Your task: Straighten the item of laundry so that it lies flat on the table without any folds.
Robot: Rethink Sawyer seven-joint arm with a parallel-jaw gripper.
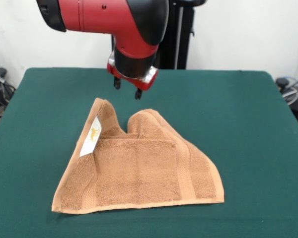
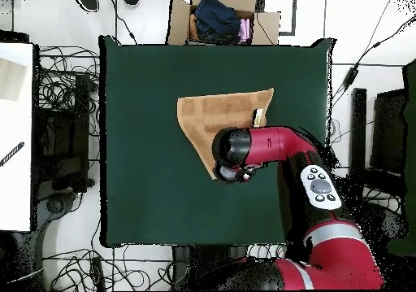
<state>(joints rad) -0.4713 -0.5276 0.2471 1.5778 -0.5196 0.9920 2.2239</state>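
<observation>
Orange-tan terry cloth, a small hand towel (image 1: 139, 168), lies near the middle of the large table with its dark green felt-like surface (image 1: 248, 129). The towel is not flat: its two far corners are folded inward over the body, so the outline narrows away from the camera into two rounded peaks with a dip between them. The near hem runs straight across in the front view, and a woven border band (image 1: 185, 171) slants up the right part of the cloth. On the left fold, a small white label (image 1: 91, 137) with a faint yellow mark faces up.

Just beyond the towel's far edge, the red and black arm's gripper (image 1: 127, 89) hangs above the green cloth, not touching the towel. Its two short dark fingertips (image 1: 138, 93) point down with a clear gap between them, and nothing is held.

From overhead, the arm's black wrist covers part of the towel (image 2: 215, 114). Past the table's far edge sits an open cardboard box (image 2: 180, 16) with dark clothing inside.
</observation>
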